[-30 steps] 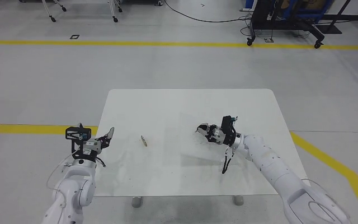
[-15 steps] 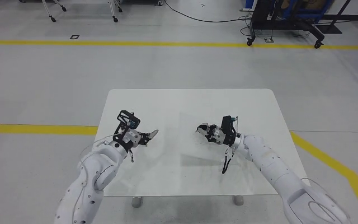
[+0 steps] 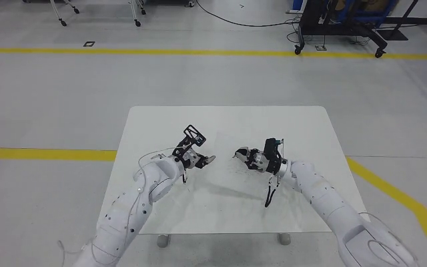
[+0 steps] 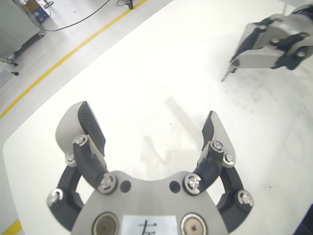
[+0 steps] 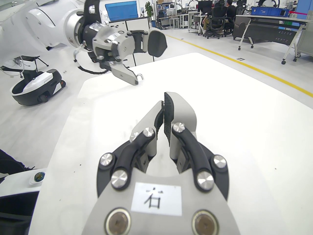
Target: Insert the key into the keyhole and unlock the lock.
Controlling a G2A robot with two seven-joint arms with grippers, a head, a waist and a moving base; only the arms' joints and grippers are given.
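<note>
Facing each other over the white table (image 3: 280, 123), the left gripper (image 4: 146, 110) hangs spread and empty while the right gripper (image 5: 163, 99) pinches the key (image 4: 227, 74) near mid-table.

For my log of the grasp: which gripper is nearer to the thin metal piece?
Right. The right gripper is shut on the thin metal piece, which sticks out of its tips; the left gripper is open, apart from it.
</note>
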